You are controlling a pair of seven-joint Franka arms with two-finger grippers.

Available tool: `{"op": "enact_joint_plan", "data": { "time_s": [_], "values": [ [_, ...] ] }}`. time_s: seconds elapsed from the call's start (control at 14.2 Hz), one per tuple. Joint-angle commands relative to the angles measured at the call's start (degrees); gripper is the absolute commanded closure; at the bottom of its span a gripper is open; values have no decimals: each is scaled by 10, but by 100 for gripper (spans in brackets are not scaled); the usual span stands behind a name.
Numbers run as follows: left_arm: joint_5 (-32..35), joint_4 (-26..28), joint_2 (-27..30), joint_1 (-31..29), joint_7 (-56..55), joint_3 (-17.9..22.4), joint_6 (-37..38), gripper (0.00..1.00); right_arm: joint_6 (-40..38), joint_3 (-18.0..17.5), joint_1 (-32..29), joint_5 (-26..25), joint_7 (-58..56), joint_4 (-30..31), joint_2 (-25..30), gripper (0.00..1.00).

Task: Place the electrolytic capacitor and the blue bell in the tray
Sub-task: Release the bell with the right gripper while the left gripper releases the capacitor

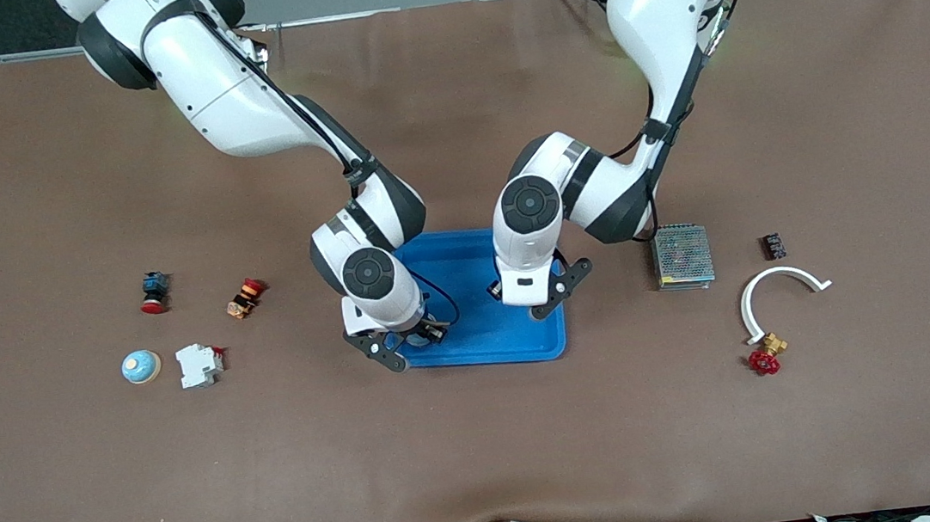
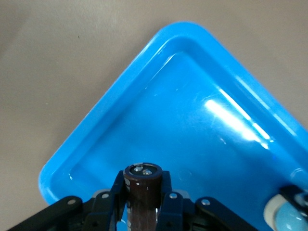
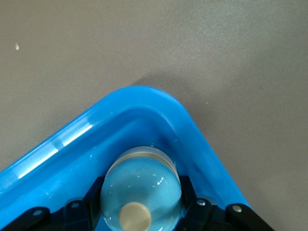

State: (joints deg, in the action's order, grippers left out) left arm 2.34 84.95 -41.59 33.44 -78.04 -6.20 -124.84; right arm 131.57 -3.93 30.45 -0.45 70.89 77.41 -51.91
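The bright-blue tray (image 1: 486, 341) lies mid-table. My left gripper (image 1: 520, 294) hangs over the tray's part toward the left arm's end. In the left wrist view it (image 2: 143, 190) is shut on a dark brown electrolytic capacitor (image 2: 142, 192) above the tray floor (image 2: 192, 120). My right gripper (image 1: 417, 335) is over the tray corner nearest the front camera, toward the right arm's end. In the right wrist view it (image 3: 140, 202) is shut on a pale blue bell (image 3: 140, 190) with a cream button, just inside the rim (image 3: 144, 96). That bell also shows in the left wrist view (image 2: 288, 214).
Toward the right arm's end lie another pale blue bell (image 1: 141, 366), a white breaker (image 1: 198, 365) and two red push buttons (image 1: 154, 292) (image 1: 245, 298). Toward the left arm's end lie a silver mesh box (image 1: 682, 255), a white curved piece (image 1: 779, 293) and a red-handled brass valve (image 1: 767, 355).
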Motion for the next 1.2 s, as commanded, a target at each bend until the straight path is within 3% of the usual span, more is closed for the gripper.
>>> {"op": "enact_joint_plan", "data": {
  "time_s": [0.0, 0.07, 0.14, 0.21, 0.42, 0.71, 0.92, 1.13],
  "values": [
    [3, 42, 12, 8, -5, 5, -33, 100, -2, 7, 10, -16, 20, -21, -11, 43],
    [3, 47, 11, 8, -5, 5, -39, 100, -2, 7, 11, -16, 20, -21, -11, 30],
    [3, 51, 11, 8, -4, 7, -44, 100, -2, 7, 11, -17, 20, -20, -11, 9],
    [3, 56, 10, 8, -4, 7, -48, 100, -1, 7, 14, -28, 20, -20, -11, 0],
    [3, 66, 11, 8, -4, 7, -51, 100, -1, 7, 22, -64, 20, -21, -10, 0],
    [3, 95, 10, 8, -3, 8, -89, 100, -16, 5, 21, -59, 11, -21, 10, 0],
    [4, 104, 10, 7, -2, 9, -98, 100, -89, 1, 12, -61, -19, -29, 23, 0],
    [6, 104, 10, 6, -2, 9, -98, 100, -178, -3, -19, -55, -133, -60, 41, 0]
  ]
}}
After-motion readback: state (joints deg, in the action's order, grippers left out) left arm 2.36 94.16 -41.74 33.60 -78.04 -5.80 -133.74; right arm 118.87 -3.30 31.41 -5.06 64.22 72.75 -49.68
